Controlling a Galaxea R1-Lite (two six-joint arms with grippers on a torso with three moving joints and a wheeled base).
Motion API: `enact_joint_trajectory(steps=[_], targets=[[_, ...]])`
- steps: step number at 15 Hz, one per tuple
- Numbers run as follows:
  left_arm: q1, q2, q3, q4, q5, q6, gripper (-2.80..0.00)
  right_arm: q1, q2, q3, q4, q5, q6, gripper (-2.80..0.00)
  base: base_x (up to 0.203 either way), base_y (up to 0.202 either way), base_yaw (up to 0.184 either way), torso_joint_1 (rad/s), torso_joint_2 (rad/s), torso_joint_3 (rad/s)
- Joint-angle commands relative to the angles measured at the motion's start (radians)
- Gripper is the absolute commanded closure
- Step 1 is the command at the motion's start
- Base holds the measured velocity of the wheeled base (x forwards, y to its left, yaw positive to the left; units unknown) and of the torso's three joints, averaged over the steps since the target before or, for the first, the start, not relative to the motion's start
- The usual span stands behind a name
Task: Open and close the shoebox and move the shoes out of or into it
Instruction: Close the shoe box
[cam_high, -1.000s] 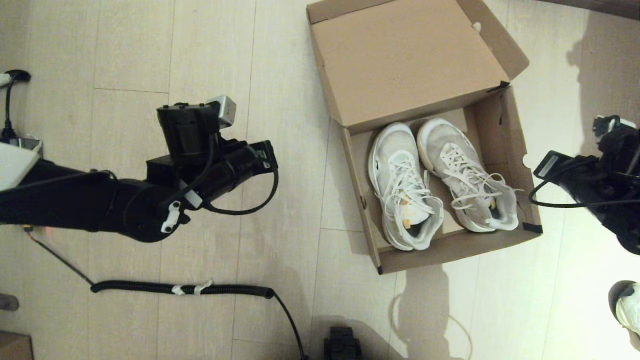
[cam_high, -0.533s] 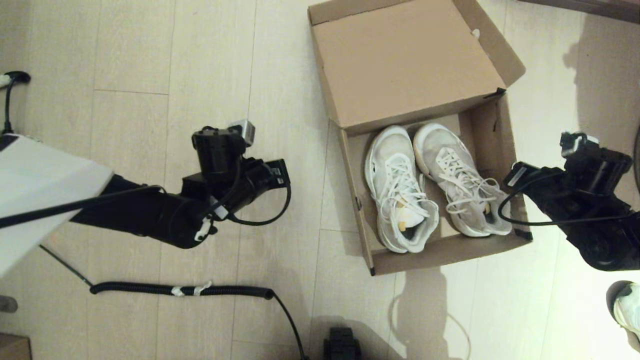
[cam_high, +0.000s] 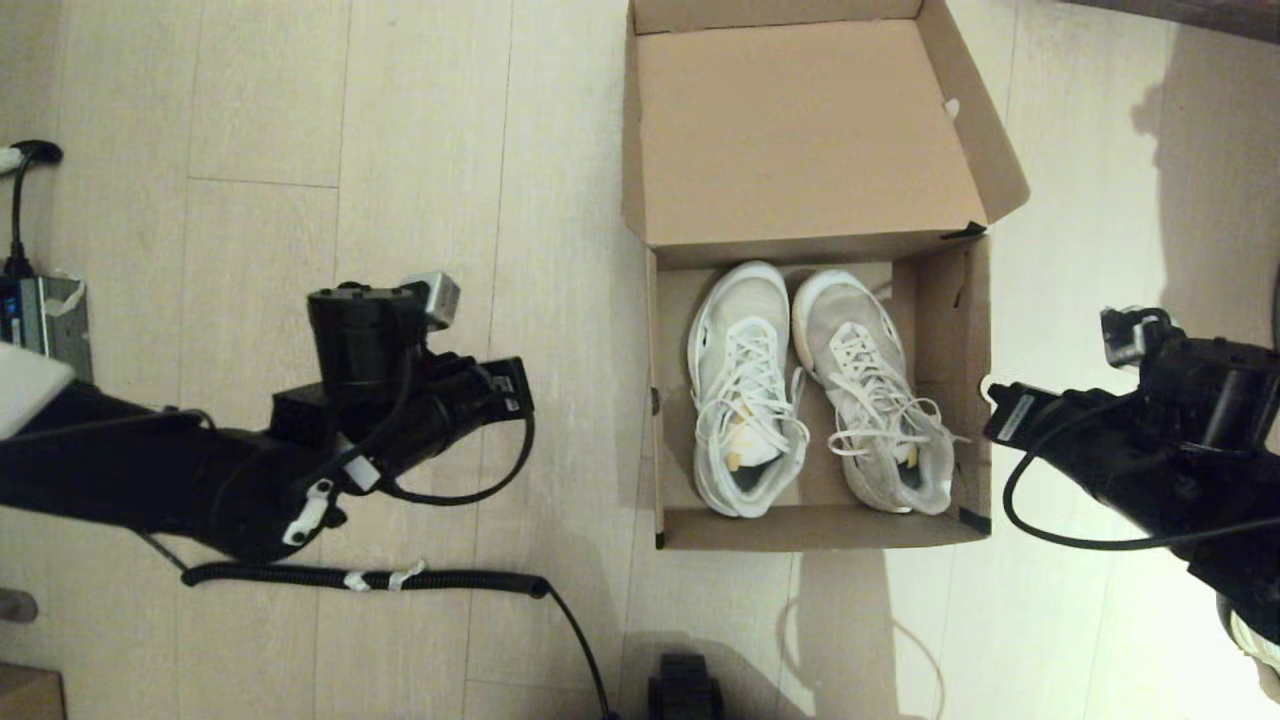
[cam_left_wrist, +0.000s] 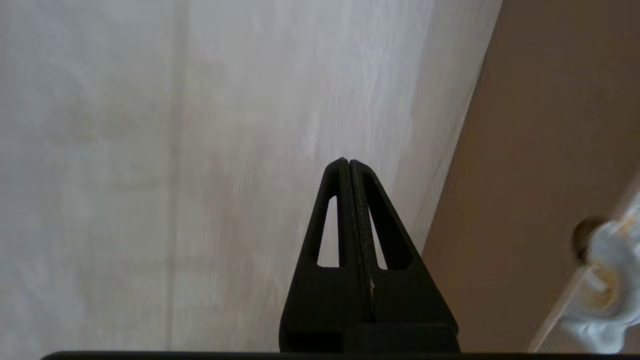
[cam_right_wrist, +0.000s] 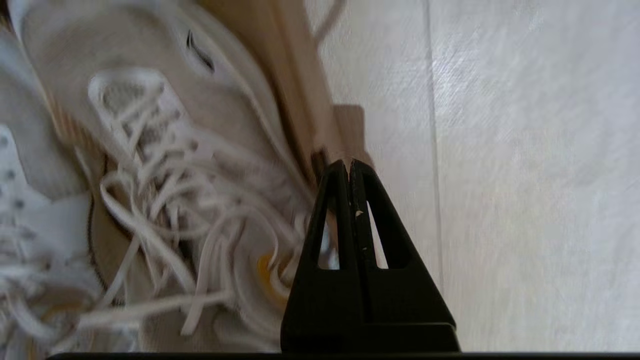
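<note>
The brown shoebox (cam_high: 820, 528) stands open on the floor, its lid (cam_high: 800, 130) folded back at the far side. Both white and grey shoes lie inside with toes toward the lid, the left shoe (cam_high: 745, 390) beside the right shoe (cam_high: 870, 395). My right gripper (cam_high: 1005, 415) is shut and empty, right at the outside of the box's right wall (cam_high: 965, 330). In the right wrist view its tips (cam_right_wrist: 348, 162) sit by the box rim (cam_right_wrist: 295, 100), with a laced shoe (cam_right_wrist: 175, 150) beyond. My left gripper (cam_left_wrist: 348, 161) is shut and empty over bare floor, left of the box wall (cam_left_wrist: 550, 175).
A coiled black cable (cam_high: 360, 578) runs across the floor below the left arm. A black device (cam_high: 685, 690) sits at the near edge. A lone whitish shoe (cam_high: 1255, 635) lies near right, a power strip (cam_high: 40, 310) far left and a cardboard corner (cam_high: 30, 690) near left.
The shoebox has slid left and turned square to me, with the right gripper following at its right wall. The left arm reached toward the box, then drew back left and nearer.
</note>
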Motion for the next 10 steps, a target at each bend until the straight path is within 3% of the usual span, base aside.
enact_joint_trajectory(steps=[1, 7, 10], targets=[[0.023, -0.018, -0.008, -0.004, -0.008, -0.001, 0.0, -0.028, -0.03, -0.018, -0.001, -0.001, 0.001, 0.0, 0.0, 0.0, 0.0, 0.0, 0.0, 0.0], [0.008, 0.205, -0.175, -0.086, -0.007, -0.016, 0.0, -0.035, 0.12, -0.084, -0.024, -0.006, 0.018, 0.0, 0.0, 0.0, 0.0, 0.0, 0.0, 0.0], [-0.026, 0.207, -0.179, -0.092, 0.003, -0.018, 0.0, 0.048, 0.135, -0.093, -0.049, -0.008, 0.091, 0.0, 0.0, 0.0, 0.0, 0.0, 0.0, 0.0]])
